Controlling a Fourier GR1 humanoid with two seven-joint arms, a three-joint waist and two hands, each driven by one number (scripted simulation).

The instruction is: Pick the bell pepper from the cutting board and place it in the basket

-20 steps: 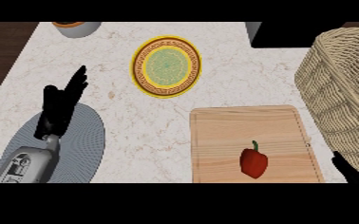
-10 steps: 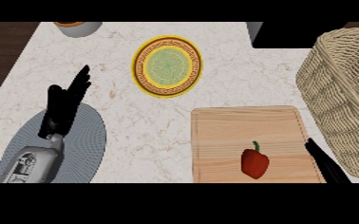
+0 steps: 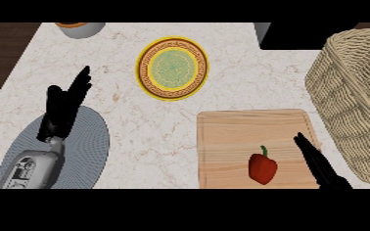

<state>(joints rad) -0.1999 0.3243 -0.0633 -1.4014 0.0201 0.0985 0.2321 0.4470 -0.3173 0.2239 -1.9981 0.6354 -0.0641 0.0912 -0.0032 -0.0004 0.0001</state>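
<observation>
1. Head view: one red bell pepper (image 3: 263,168) lies on the one wooden cutting board (image 3: 231,132), near the board's lower middle part, at the view's lower edge.
2. The right hand (image 3: 315,161), fingers straight and released, reaches over the board's right edge just beside the pepper, not touching it.
3. One wicker basket (image 3: 345,93) stands at the right edge, beside the board.
4. The left hand (image 3: 63,106) rests open over one grey mat (image 3: 90,147) at lower left.
5. One yellow plate (image 3: 173,68) sits on open marble surface (image 3: 245,78); one bowl (image 3: 80,28) at the top edge.

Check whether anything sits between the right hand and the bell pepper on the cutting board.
Nothing visible does. The right hand has straight fingers over the cutting board, just right of the bell pepper, with only bare board between them.
</observation>
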